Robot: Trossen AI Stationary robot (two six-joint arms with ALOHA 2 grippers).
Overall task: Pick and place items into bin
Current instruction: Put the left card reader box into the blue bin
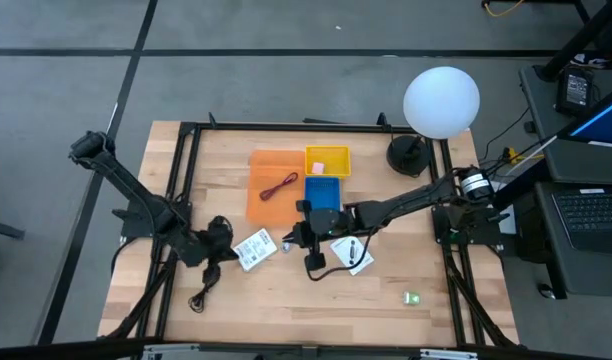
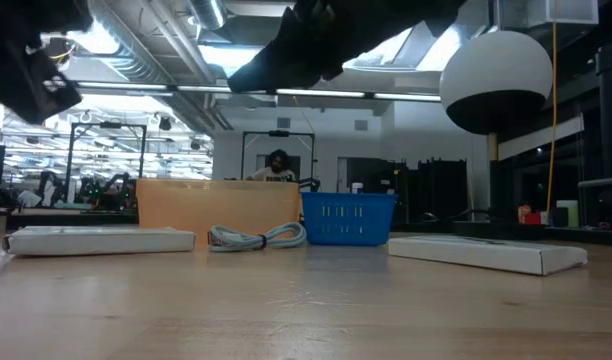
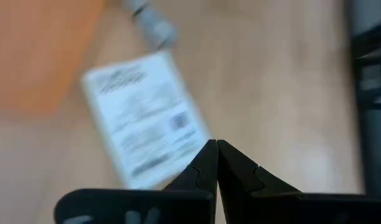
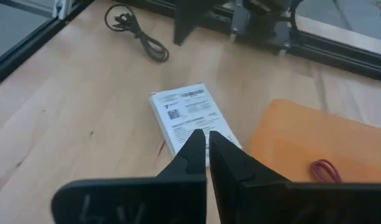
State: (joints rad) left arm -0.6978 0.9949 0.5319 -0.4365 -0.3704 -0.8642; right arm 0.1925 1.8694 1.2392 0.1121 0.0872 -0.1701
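My left gripper (image 1: 224, 240) is shut and hovers just left of a white card with black print (image 1: 254, 248) (image 3: 144, 118) that lies flat on the table. My right gripper (image 4: 207, 138) (image 1: 296, 238) is shut and hangs just right of that same card (image 4: 185, 113). A second white card (image 1: 351, 252) lies flat under the right arm. A thin red cable (image 1: 279, 187) (image 4: 325, 169) rests in the orange bin (image 1: 266, 200). A small silver-grey piece (image 2: 256, 237) (image 3: 150, 22) lies beside the first card. The black cable (image 1: 201, 295) and a green piece (image 1: 412, 297) lie on the table.
A yellow bin (image 1: 327, 160) holding a pink piece and a blue basket (image 1: 323, 192) (image 2: 346, 218) stand next to the orange bin. A lamp with a white globe (image 1: 441, 100) stands at the far right corner. A black frame (image 1: 186, 180) borders the table. A person shows far behind in the low view.
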